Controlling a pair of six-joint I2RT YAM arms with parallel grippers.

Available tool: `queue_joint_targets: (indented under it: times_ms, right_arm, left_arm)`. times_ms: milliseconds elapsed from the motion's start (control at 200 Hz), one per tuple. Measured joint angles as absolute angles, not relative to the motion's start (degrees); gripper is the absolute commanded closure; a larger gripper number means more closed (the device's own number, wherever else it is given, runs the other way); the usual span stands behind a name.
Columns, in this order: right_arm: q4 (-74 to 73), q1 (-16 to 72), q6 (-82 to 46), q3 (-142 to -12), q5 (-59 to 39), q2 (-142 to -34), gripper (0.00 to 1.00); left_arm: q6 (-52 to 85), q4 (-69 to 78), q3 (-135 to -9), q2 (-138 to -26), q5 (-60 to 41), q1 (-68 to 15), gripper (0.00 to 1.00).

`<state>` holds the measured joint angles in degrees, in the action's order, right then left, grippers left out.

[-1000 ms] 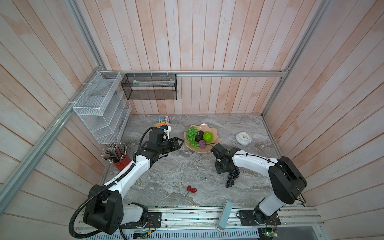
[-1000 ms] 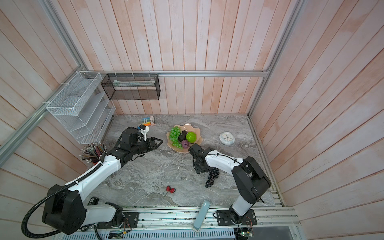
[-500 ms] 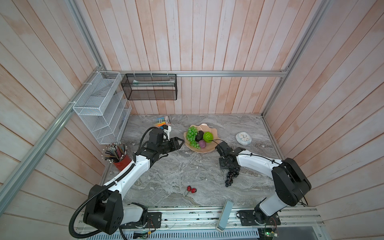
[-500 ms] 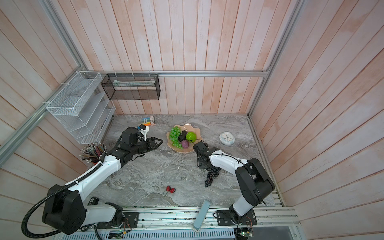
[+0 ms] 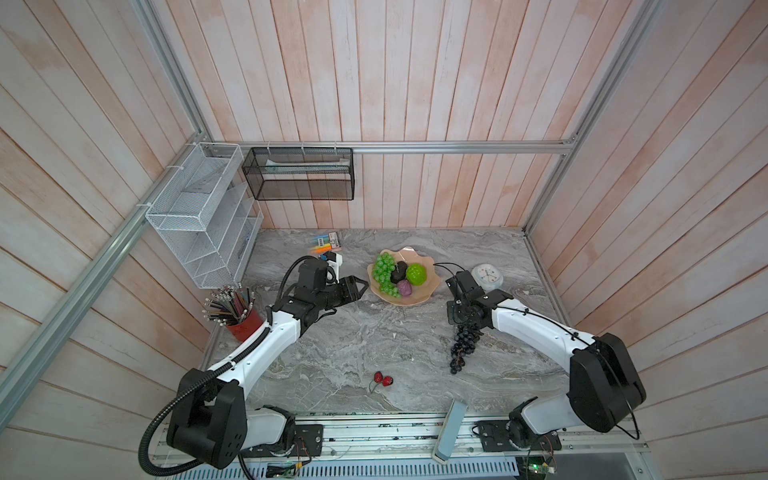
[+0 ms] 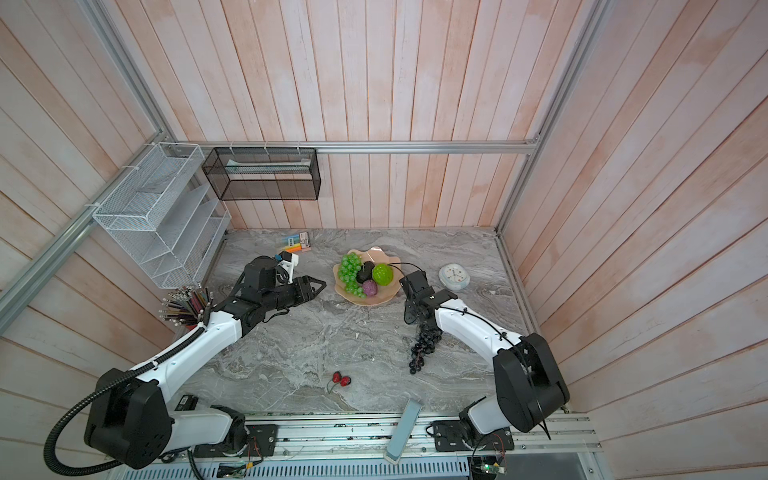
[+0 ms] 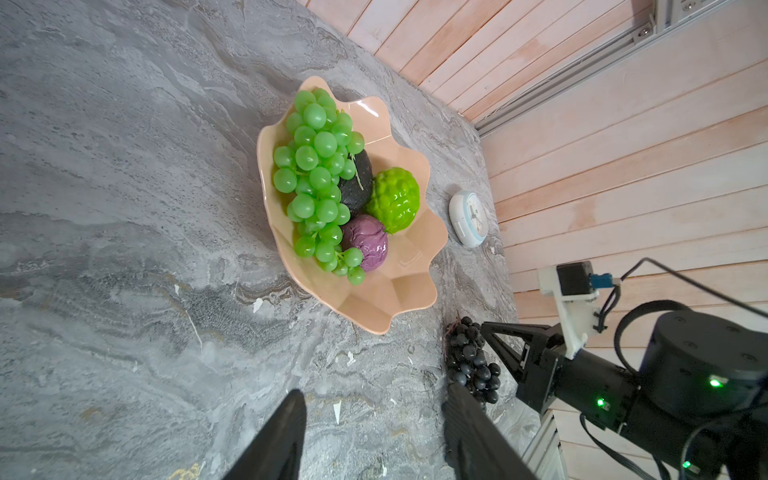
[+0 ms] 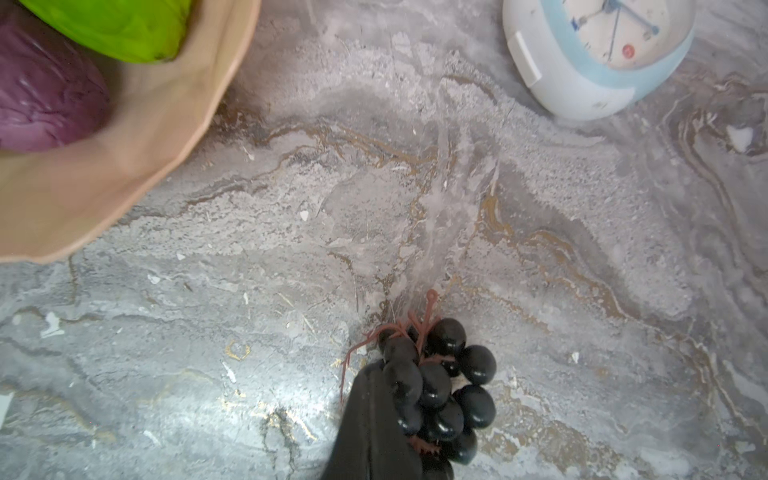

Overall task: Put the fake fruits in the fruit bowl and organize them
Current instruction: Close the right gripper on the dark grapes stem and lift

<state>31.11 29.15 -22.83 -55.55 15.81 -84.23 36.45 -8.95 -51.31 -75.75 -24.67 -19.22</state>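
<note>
My right tool (image 5: 460, 321) is shut but empty by the dark purple grape bunch (image 5: 463, 347), right of centre on the desk (image 5: 353, 345); I should grip the bunch and lift it clear before swinging up-left over the fruit bowl (image 5: 426, 293), while my left tool (image 5: 365, 287) waits open and empty.

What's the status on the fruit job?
Left gripper open, beside fruit bowl. Right gripper shut but empty by dark grape bunch, right of bowl. Cherry pair loose on table. Nothing between bunch and bowl.
</note>
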Motion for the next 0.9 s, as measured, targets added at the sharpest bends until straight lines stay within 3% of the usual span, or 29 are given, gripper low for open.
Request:
queue_joint_targets:
  times_ms: [215,385,700,900]
  right_arm:
    - [32.62,22.44,-16.71,-60.05,11.53,-87.9,0.57]
    - [34.79,19.77,-11.81,-65.36,8.08,-95.07,0.5]
    - [38.02,18.44,-7.38,-67.85,2.59,-102.87,0.5]
    - [38.52,18.11,-6.94,-66.72,0.51,-102.91,0.66]
  left_arm:
    - [36.47,-8.95,-51.29,-76.14,-24.73,-19.22,0.43]
    - [36.51,-8.88,-51.22,-76.64,-25.06,-19.22,0.43]
    - [36.69,-8.54,-50.72,-76.77,-25.08,-19.22,0.43]
    - [36.69,-8.54,-50.72,-76.77,-25.08,-19.22,0.43]
